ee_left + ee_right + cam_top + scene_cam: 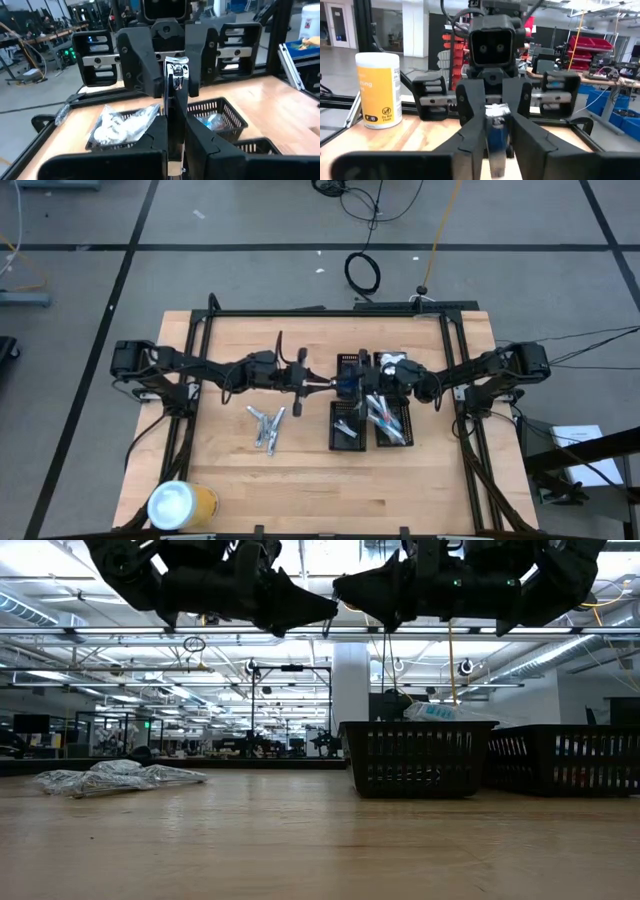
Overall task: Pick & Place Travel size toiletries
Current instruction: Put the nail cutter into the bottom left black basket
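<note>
- Left gripper: you find it raised over the middle of the tabletop, its jaws pinching a slim silvery toiletry item that lies level between them and points at the other arm.
- Right gripper: it faces the left one head-on, above the black baskets; its jaws sit on either side of the same item, the far end of which shows blue in the right wrist view. You cannot tell from here whether they press on it.
- Loose toiletries: a small heap of silvery pieces lies on the tabletop, on the left arm's side of the baskets.
- Black baskets: four gridded trays stand near the centre; two hold more toiletries, one of them a crinkly clear-white packet.
- Yellow cylinder with white lid: it stands at the tabletop's near left corner, well apart from the rest.
</note>
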Controlling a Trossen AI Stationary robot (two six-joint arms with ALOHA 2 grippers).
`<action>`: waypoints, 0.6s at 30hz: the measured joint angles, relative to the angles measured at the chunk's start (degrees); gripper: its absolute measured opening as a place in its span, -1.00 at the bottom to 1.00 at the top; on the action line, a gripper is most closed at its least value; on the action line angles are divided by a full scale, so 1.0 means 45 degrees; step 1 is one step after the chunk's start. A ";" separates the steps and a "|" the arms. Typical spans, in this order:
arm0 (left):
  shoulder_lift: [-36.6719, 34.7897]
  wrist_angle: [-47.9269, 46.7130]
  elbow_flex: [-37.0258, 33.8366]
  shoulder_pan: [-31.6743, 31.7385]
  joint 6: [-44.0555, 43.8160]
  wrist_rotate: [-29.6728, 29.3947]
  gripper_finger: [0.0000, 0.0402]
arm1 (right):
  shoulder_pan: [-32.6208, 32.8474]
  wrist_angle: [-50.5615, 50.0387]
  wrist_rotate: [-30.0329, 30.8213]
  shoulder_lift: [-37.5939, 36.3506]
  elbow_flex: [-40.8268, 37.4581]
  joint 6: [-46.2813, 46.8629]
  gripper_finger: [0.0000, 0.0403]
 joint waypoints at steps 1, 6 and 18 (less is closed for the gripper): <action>0.0189 0.0284 0.0007 0.0006 -0.0066 0.0148 -0.90 | 0.0000 0.0014 -0.0005 0.0000 0.0000 -0.0101 -0.65; 0.0911 0.0846 0.0111 0.0015 -0.0288 0.0445 -0.87 | 0.0005 -0.0419 -0.0021 -0.0010 -0.0049 -0.0385 -0.78; 0.0811 -0.1132 0.0199 0.0040 -0.0885 -0.0129 -0.41 | 0.0015 -0.3387 -0.0877 -0.1327 0.0021 0.0596 -0.78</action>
